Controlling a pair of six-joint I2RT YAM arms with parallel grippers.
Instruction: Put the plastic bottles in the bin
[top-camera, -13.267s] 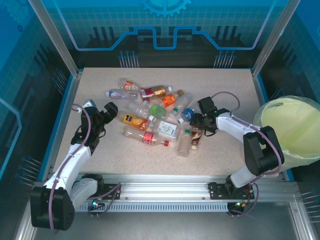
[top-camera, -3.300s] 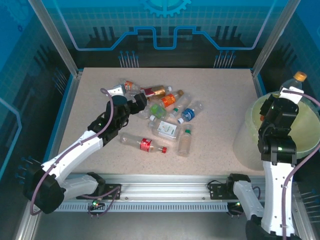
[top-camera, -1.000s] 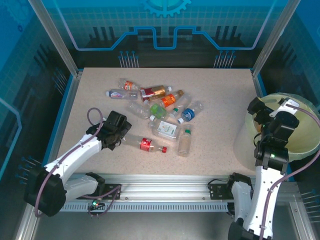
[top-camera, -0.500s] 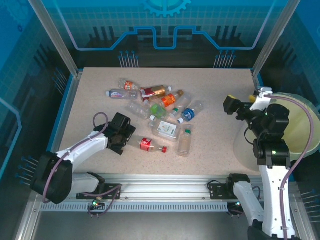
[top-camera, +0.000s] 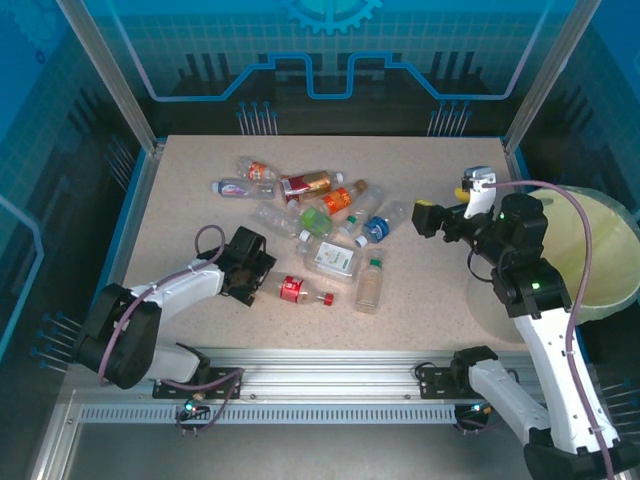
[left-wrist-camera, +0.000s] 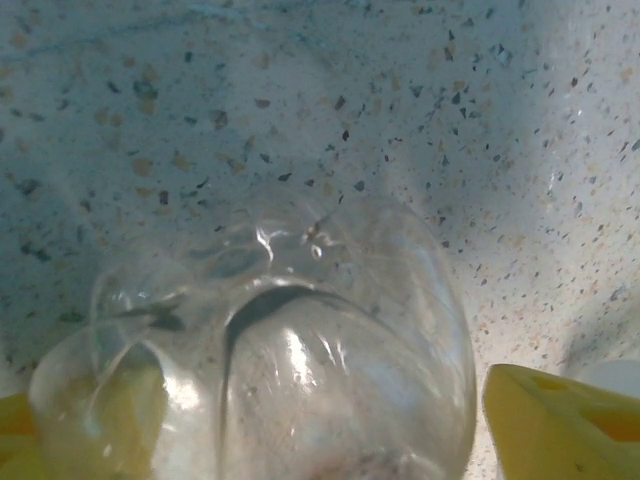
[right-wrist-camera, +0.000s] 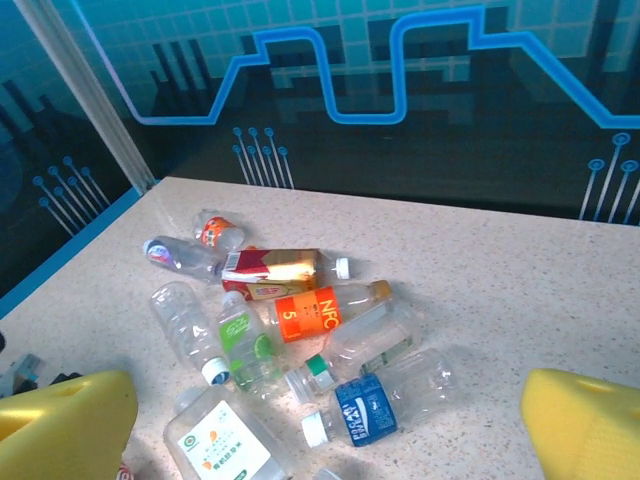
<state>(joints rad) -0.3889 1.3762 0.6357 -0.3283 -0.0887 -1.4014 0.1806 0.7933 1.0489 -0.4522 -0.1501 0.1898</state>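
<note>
The left gripper (top-camera: 258, 277) is low on the bench (top-camera: 450, 170), at the base end of a red-label bottle (top-camera: 293, 290). That bottle lies on its side, with its red cap pointing towards the right arm. In the left wrist view its clear base sits between the yellow fingers (left-wrist-camera: 560, 420). They are apart, one on each side, and a thin strip of bench shows between the bottle and the finger on the right of the view. The other finger is seen partly through the plastic, so I cannot tell if it touches.

The right gripper (top-camera: 420, 217) is raised over the bench, between the bottles and the bin (top-camera: 600, 262), pointing at the pile. Its fingers are wide apart and hold nothing.

The other bottles (top-camera: 335, 260) lie loose on their sides at mid-bench, several touching. They include an orange-label bottle (top-camera: 340, 198), a blue-label bottle (top-camera: 377, 226), a green-label bottle (top-camera: 314, 218) and a red-and-gold one (top-camera: 308, 183). Two small ones lie at the far left of the group.

The bin is off the bench's right edge, behind the right arm, and its pale yellow-green liner shows.
</note>
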